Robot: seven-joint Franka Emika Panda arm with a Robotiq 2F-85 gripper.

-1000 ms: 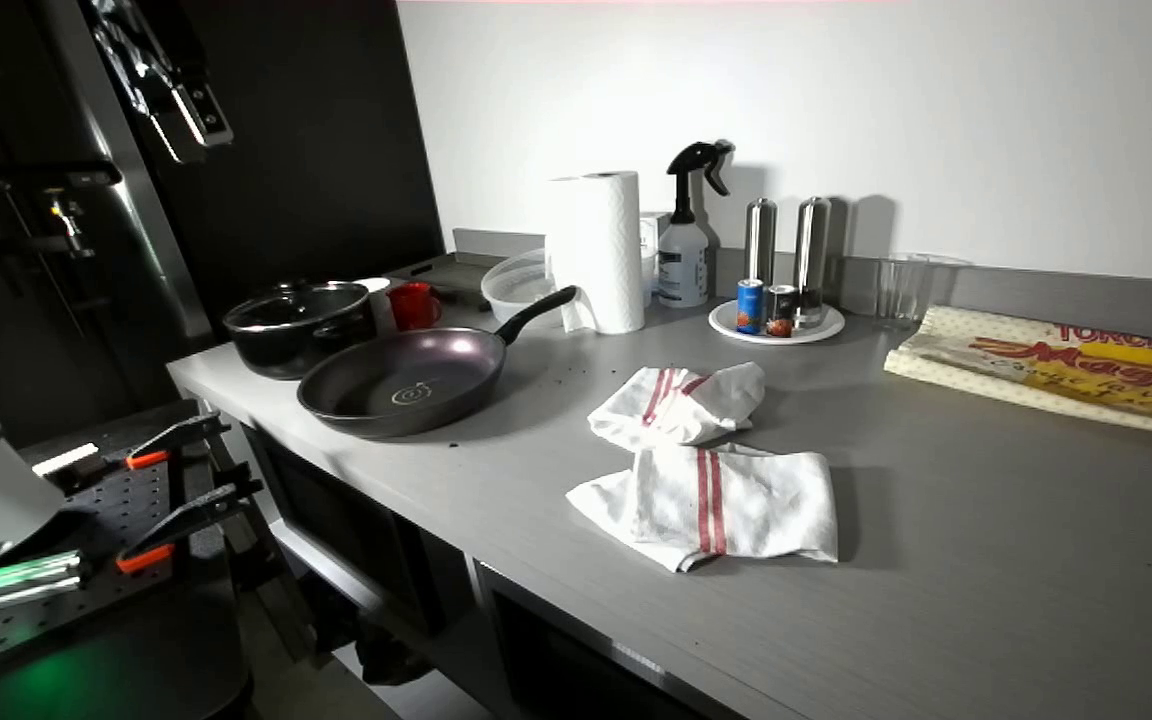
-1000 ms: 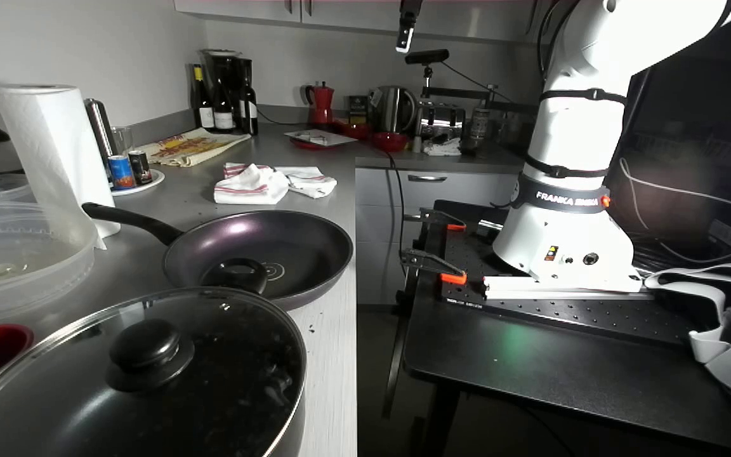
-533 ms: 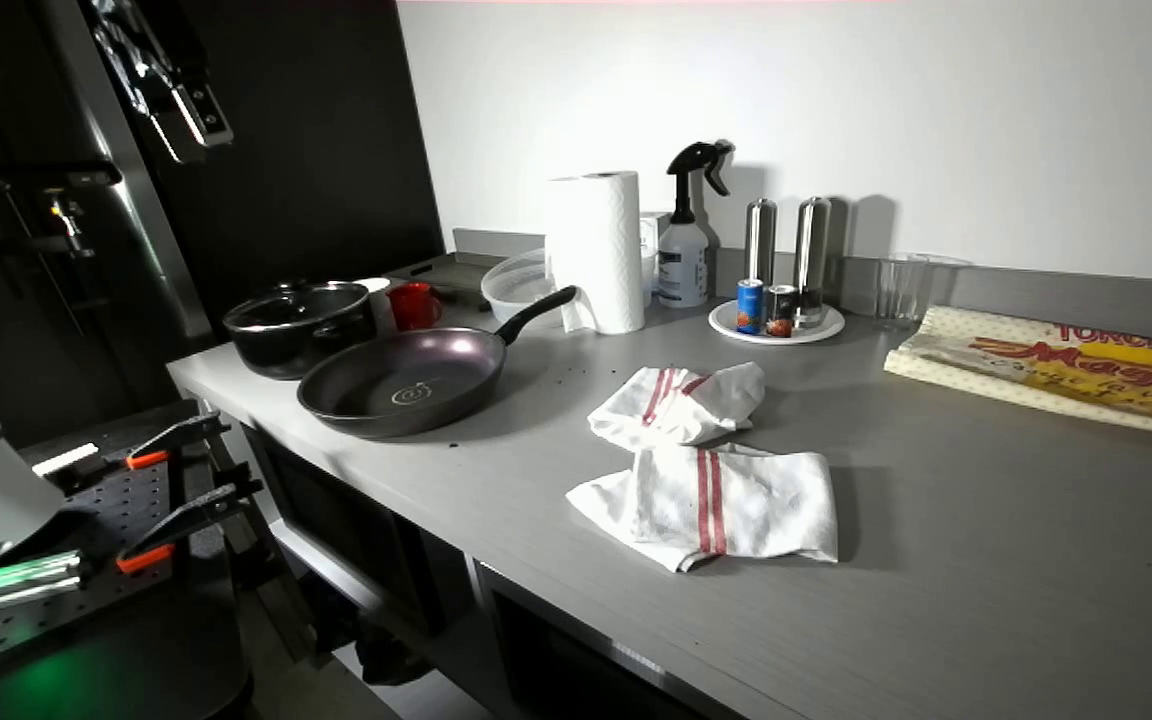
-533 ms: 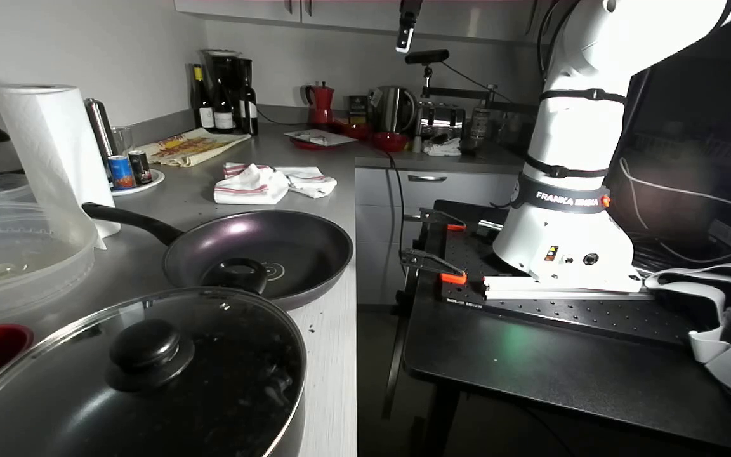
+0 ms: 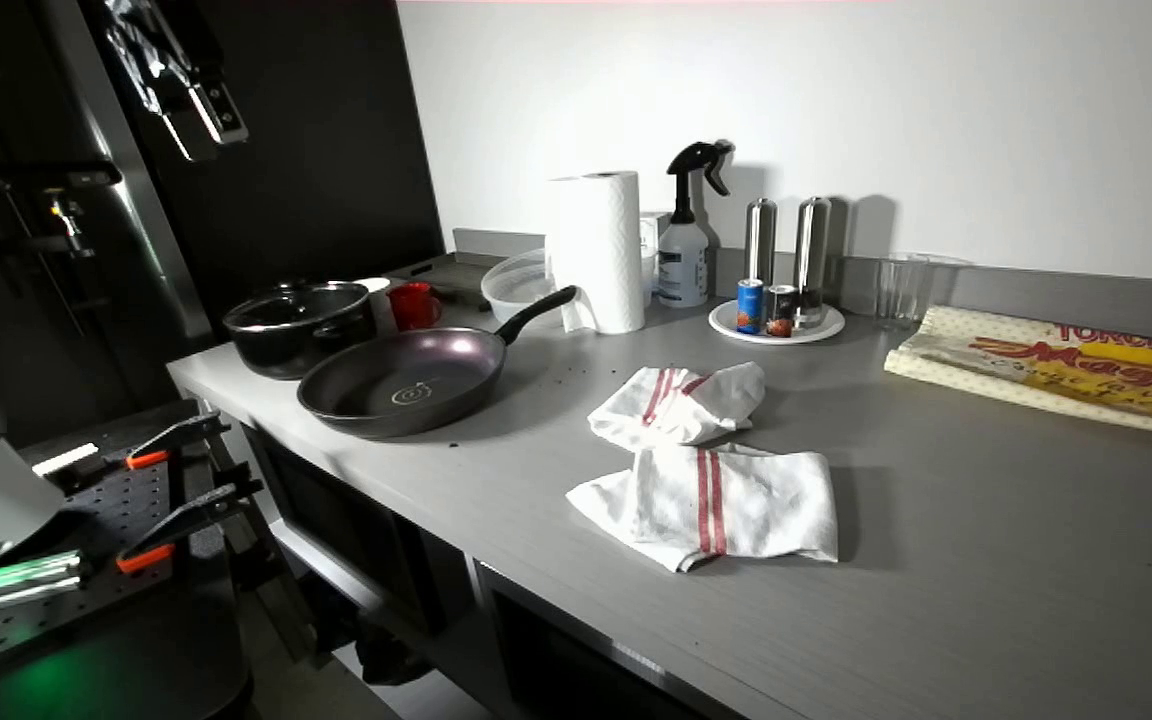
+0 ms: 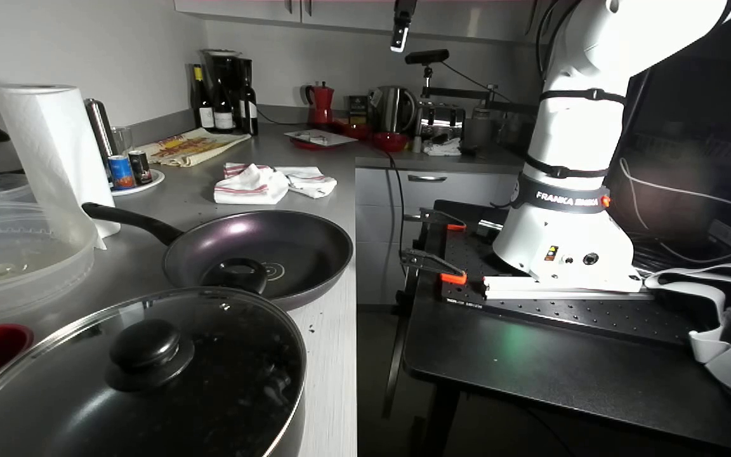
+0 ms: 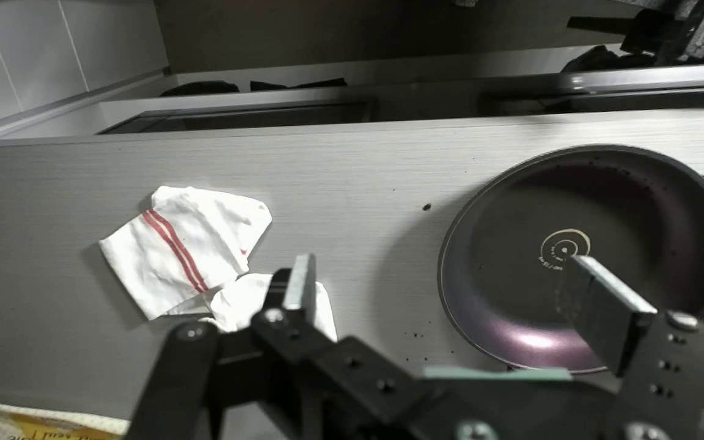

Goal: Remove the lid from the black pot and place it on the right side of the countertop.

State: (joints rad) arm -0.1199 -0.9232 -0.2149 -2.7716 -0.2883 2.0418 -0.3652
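The lid point(image 5: 301, 302), clear glass with a silvery rim and black knob, lies flat on the black pot point(image 5: 281, 350) at the counter's far end in an exterior view. Close up in an exterior view, the lid point(image 6: 226, 362) covers the pot, whose wall point(image 6: 296, 428) shows at the right. The grey countertop point(image 5: 986, 560) runs away from the pot. My gripper point(image 7: 443, 269) is open and empty, high above the frying pan and towels in the wrist view. It also shows raised in both exterior views point(image 5: 208, 145) point(image 6: 398, 44). The wrist view does not clearly show the lid.
A dark frying pan point(image 5: 406, 385) stands against the pot's side, its handle pointing to the paper towel roll point(image 5: 596, 255). Two striped towels point(image 5: 726, 505) lie mid-counter. A red cup point(image 5: 414, 305), plastic tub point(image 5: 516, 285), spray bottle point(image 5: 683, 260) and plate point(image 5: 721, 320) stand behind.
My gripper has shifted slightly right in an exterior view and slightly left in an exterior view within the last half second. The lid, pot and other objects have not moved.
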